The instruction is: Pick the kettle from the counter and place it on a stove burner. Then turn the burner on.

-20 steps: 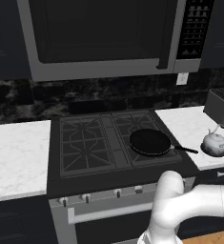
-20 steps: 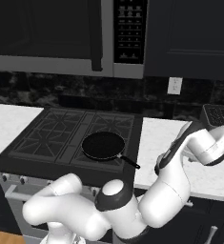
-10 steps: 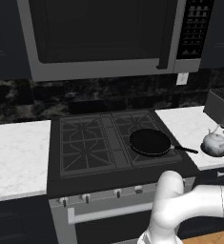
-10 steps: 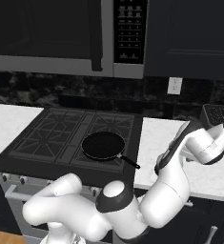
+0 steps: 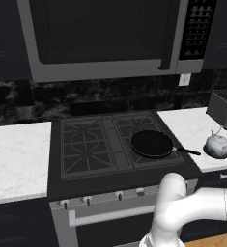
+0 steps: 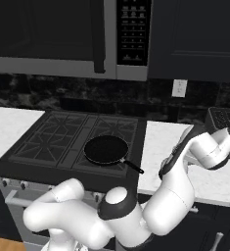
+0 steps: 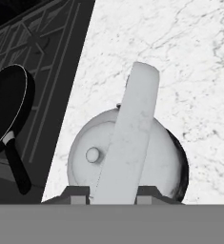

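Observation:
The small silvery kettle [image 5: 218, 144] stands on the white marble counter [image 5: 187, 126] right of the stove, close to the counter's front edge. In the hand view the kettle [image 7: 85, 152] lies directly below the hand, with its pale handle [image 7: 132, 133] running up between the two finger tips. My gripper [image 7: 113, 193] is shut on that handle, a tip pressing each side. The stove burner [image 5: 86, 153] at the front left is a bare dark grate. My white arm [image 6: 195, 152] reaches over the counter [image 6: 155, 147] and hides the kettle in the right base view.
A flat black frying pan [image 5: 152, 143] sits on the front right burner, its handle pointing toward the kettle. A dark boxy appliance [image 5: 225, 107] stands on the counter behind the kettle. Knobs [image 5: 119, 195] line the stove front. A microwave [image 5: 100, 38] hangs above.
The jaws have closed from wide open onto the kettle's handle. The arm and the kettle have hardly shifted.

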{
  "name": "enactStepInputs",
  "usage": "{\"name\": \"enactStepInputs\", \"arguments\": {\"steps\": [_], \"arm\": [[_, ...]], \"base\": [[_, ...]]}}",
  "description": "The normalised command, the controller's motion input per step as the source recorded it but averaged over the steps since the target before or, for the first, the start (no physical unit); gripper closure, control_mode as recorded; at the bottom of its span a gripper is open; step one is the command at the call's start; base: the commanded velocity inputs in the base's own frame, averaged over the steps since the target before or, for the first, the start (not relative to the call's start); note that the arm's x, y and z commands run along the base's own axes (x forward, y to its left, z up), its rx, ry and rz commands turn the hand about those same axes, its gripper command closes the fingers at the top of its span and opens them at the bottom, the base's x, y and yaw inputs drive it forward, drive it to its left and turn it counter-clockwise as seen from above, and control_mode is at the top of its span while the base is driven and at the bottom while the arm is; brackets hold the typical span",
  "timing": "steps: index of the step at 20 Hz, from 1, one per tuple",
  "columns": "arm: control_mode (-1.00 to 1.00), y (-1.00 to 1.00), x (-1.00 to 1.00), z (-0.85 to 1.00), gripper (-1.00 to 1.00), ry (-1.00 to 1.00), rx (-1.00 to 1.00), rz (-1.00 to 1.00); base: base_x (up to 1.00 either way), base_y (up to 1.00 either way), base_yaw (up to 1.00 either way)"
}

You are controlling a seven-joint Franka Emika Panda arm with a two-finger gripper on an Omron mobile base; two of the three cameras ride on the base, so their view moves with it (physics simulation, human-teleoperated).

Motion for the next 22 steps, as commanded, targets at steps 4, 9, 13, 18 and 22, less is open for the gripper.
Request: {"name": "enactStepInputs", "arguments": {"steps": [4,9,13,18,22], "arm": [[-1.00,0.00,0.00,0.00,1.00,0.00,0.00,0.00],[-1.00,0.11,-0.06,0.29,1.00,0.02,-0.01,0.01],[-1.00,0.40,-0.28,0.57,1.00,-0.01,-0.09,0.02],[-1.00,0.65,-0.41,0.36,1.00,0.00,-0.12,0.01],[-1.00,0.82,-0.39,0.11,1.00,-0.06,-0.10,0.01]], "base": [[0.00,0.00,0.00],[0.00,0.00,0.00],[0.00,0.00,0.00],[0.00,0.00,0.00],[0.00,0.00,0.00]]}}
